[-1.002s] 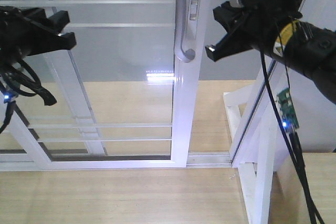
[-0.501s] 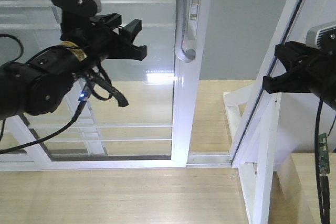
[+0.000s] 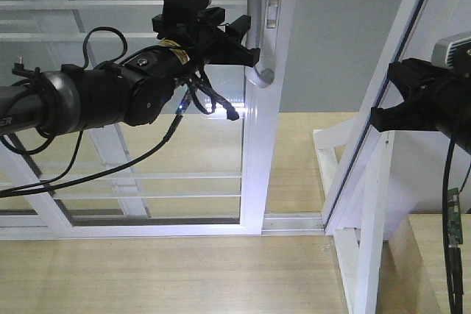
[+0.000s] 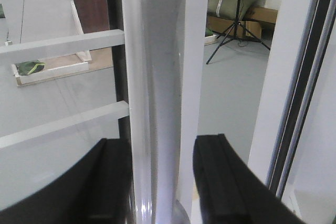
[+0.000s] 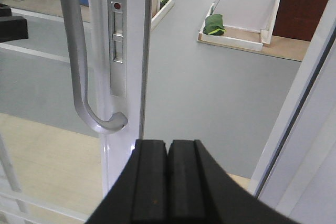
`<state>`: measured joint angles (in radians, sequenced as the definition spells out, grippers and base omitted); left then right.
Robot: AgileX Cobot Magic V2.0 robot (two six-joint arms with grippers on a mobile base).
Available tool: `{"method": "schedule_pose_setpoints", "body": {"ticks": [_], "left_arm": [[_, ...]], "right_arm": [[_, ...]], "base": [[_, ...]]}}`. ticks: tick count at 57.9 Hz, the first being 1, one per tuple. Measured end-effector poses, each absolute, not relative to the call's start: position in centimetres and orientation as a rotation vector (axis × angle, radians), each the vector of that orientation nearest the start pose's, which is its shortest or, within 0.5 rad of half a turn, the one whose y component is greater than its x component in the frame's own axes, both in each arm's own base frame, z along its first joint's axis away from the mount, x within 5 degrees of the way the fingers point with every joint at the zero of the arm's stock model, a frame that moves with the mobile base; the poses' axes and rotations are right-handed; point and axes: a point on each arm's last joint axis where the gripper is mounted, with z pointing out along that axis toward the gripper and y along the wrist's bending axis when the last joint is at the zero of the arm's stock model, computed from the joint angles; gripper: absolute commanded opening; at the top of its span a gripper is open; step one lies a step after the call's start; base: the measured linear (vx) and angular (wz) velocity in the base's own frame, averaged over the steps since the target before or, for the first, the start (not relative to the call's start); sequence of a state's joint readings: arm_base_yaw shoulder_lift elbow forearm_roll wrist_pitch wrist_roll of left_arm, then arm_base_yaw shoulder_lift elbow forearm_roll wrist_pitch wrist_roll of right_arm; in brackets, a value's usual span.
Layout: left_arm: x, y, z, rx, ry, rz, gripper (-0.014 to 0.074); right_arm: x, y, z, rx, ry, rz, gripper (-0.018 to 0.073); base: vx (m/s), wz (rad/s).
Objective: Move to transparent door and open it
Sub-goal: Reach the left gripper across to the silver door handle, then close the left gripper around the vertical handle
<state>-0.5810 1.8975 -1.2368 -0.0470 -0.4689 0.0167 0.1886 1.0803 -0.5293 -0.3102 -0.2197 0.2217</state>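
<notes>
I see the door (image 3: 254,159) dead ahead, upright on its track (image 3: 147,230): clear glass, white frame, thin white horizontal bars. Its handle edge stands apart from the post (image 3: 360,174) at right. The grey handle (image 5: 73,61) hooks inward at its lower end. Left tool (image 4: 163,182): fingers apart, straddling the handle. Right tool (image 5: 168,177): fingers together, holding nothing, near the post.

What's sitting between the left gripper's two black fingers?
The curved grey pull handle of the transparent door, shown in the left wrist view.
</notes>
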Motion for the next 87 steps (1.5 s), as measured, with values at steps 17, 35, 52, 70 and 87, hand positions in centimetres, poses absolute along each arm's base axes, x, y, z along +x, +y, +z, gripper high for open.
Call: {"method": "schedule_pose_setpoints", "body": {"ticks": [17,35,52,70,87], "left_arm": [[38.7,-25.2,24.2,0.446,1.621,-0.441,0.0419],[40.4,-26.4,24.0,0.449,1.620,-0.442,0.0431],[40.7,-26.6,24.0,0.452,1.625,-0.441,0.0498],[40.7,-26.6,24.3,0.444,1.599,-0.445,0.0499],[42.4,-27.8,25.2,0.443,1.594,-0.450,0.0499]], "right_arm": [[21.8,4.8,27.5,-0.298,1.803,0.131,-0.0006],[21.8,4.8,27.5,-0.332,1.797,0.104,-0.0006],[21.8,4.8,27.5,-0.336,1.796,0.101,-0.0006],[21.8,4.7,27.5,-0.335,1.796,0.101,-0.0006],[21.8,4.7,27.5,-0.335,1.796,0.101,-0.0006]], "base": [[0.00,0.00],[0.00,0.00],[0.00,0.00],[0.00,0.00],[0.00,0.00]]}}
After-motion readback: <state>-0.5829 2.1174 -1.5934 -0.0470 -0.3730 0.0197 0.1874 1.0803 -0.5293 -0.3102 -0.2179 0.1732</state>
